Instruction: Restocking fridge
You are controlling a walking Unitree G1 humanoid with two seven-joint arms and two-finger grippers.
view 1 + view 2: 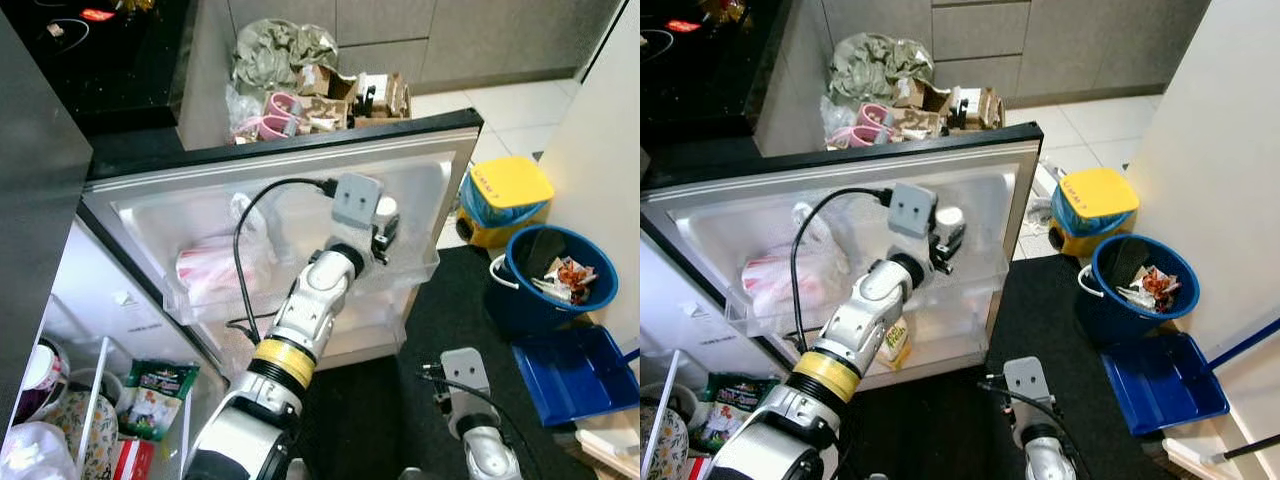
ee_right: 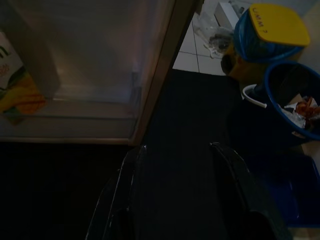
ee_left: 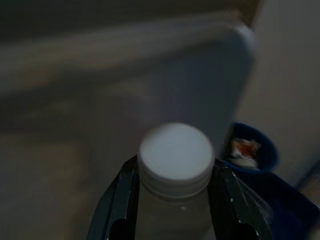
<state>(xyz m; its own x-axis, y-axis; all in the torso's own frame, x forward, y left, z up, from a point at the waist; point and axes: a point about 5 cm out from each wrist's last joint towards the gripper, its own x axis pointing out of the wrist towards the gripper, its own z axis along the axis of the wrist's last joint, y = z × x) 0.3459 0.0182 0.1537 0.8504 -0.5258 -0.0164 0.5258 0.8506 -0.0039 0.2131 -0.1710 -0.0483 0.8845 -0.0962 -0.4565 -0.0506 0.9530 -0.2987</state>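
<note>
- The left silver arm reaches forward and up from the robot's shoulder, stretched almost straight toward the inner face of the open white fridge door (image 1: 300,170), its wrist just above the clear plastic upper door shelf (image 1: 420,268).
- The left gripper (image 1: 383,232) is clamped on a small translucent bottle with a white round cap (image 3: 176,152); in the left wrist view one black finger (image 3: 120,200) presses each side of the bottle's neck just under the cap.
- The bottle stands upright, long axis vertical, cap on top, at the right-hand part of the upper door shelf; whether its base touches the shelf cannot be told.
- On the same shelf, well to the left, lies a red-and-white plastic-wrapped packet (image 1: 215,270).
- A yellow-and-green labelled carton (image 1: 896,343) sits in the lower door shelf.
- The right silver arm hangs low near the robot's body over the black floor mat (image 1: 440,300); the right gripper (image 2: 177,200) has its two fingers spread apart with nothing between them.
- A round blue bucket of rubbish (image 1: 556,275) and a yellow-lidded blue tub (image 1: 505,198) stand right of the door.
</note>
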